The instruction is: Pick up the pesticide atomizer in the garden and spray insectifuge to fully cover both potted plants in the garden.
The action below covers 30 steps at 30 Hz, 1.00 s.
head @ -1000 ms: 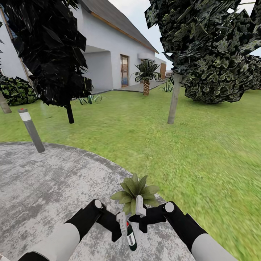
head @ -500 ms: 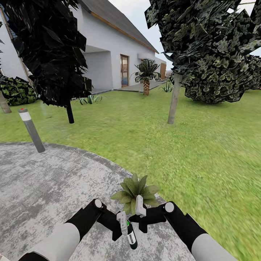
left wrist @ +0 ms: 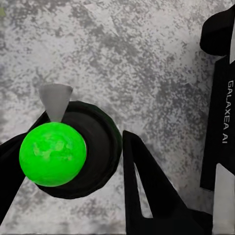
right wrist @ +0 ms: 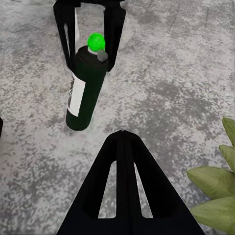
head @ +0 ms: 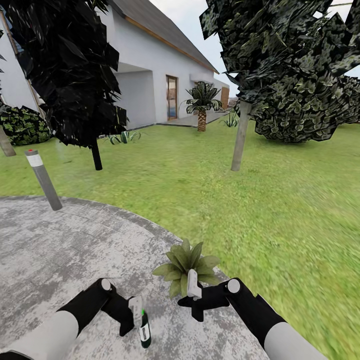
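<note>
Left end effector (head: pixel 136 311) pinching the pesticide atomizer (head: pixel 144 330) near its green cap, bottle upright above the grey stone patio (head: pixel 60 250), right end effector (head: pixel 192 289) beside one potted plant (head: pixel 186 262), jaw spread not discernible, lawn (head: pixel 280 210) beyond.

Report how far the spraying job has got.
Done: the pesticide atomizer is off the ground, gripped by the left gripper above the stone patio. In hand: it hangs beside one potted plant, with the right gripper empty at the leaves. Left: no spray shows on that plant, and the second plant must still be found.
</note>
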Available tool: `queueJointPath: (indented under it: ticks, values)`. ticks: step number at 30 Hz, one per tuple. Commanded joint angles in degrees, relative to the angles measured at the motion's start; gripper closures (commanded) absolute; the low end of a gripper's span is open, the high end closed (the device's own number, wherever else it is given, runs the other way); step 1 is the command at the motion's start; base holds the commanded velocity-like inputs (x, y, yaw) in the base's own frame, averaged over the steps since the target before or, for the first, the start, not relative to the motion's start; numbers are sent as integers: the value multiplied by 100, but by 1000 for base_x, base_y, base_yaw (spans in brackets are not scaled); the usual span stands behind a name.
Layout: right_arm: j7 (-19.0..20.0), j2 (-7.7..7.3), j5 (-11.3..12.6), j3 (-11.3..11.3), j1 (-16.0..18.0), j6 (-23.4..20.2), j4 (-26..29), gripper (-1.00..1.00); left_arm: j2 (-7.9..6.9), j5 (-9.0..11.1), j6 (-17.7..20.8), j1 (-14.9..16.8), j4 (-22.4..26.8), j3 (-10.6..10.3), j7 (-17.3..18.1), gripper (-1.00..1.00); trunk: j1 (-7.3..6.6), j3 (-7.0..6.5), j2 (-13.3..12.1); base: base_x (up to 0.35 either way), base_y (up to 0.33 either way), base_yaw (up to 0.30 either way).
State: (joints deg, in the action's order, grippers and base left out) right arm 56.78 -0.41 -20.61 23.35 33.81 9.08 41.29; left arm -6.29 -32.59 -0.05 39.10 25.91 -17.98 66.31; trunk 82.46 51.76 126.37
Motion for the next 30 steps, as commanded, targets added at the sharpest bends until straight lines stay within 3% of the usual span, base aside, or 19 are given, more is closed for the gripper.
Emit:
queueJointPath:
  ticks: [1, 3, 6, 7, 9, 11, 13, 15, 16, 19, 21, 22, 24, 26, 30]
  values:
    - [-9, -6, -59, 8, 3, 58, 4, 100, -151, 4, -3, 1, 12, -6, 13, 100, -1, 5, 2, 0, 0, 0]
    - [-12, -5, -64, 6, 3, 58, -2, 100, -392, 12, -83, 1, 6, 4, 20, 100, -1, 5, 2, 0, 0, 0]
    - [-17, -11, -65, 2, 3, 58, -19, 100, -639, 15, -304, -15, -41, 17, 44, 100, -1, 5, 2, 0, 0, 0]
    - [-17, -11, -66, -1, 3, 58, -27, -100, -718, 17, -335, -19, -73, 23, 44, 100, -1, 5, 2, 0, 0, 0]
    - [-18, -17, -66, -16, 3, 64, -45, -100, -980, 46, -363, -22, -178, 53, 3, 100, -1, 5, 2, 0, 0, 0]
    - [-28, -33, -61, -30, 3, 74, -46, -100, -1104, 101, -341, -22, -211, 165, -89, 100, -1, 5, 2, 0, 0, 0]
    - [-47, -58, -61, -28, 3, 85, -47, -100, -1140, 165, -322, -19, -220, 436, -253, 100, -1, 5, 2, 0, 0, 0]
    - [-91, -110, -52, -30, -10, 97, -88, -100, -1151, 201, -295, -17, -227, 914, -460, 100, -1, 5, 2, 0, 0, 0]
    - [-124, -206, -41, -33, -16, 105, -199, -100, -1150, 205, -266, -17, -247, 1164, -521, 100, -1, 5, 2, 0, 0, 0]
    - [-457, -497, 55, -117, -29, 179, -627, -100, -1126, 221, 45, -17, -341, 1423, -577, 100, -1, 5, 2, 0, 0, 0]
    - [-898, -665, 385, -472, -38, 442, -1048, -100, -1106, 224, 438, -17, -351, 1482, -588, 100, -1, 5, 2, 0, 0, 0]
    - [-1075, -720, 638, -751, -44, 694, -1347, -100, -1095, 225, 674, -17, -334, 1510, -590, 100, -1, 5, 2, 0, 0, 0]
    - [-1194, -758, 854, -1055, -51, 993, -1765, -100, -1085, 228, 938, -15, -308, 1529, -589, 100, -1, 5, 2, 0, 0, 0]
    - [-1489, -876, 979, -1494, -57, 1417, -2451, -100, -1067, 276, 1274, -10, -269, 1540, -587, 100, -1, 5, 2, 0, 0, 0]
    - [-2108, -1020, 1018, -1863, -142, 2329, -3238, -100, -989, 345, 1709, -8, -232, 1530, -666, 100, -1, 5, 2, 0, 0, 0]
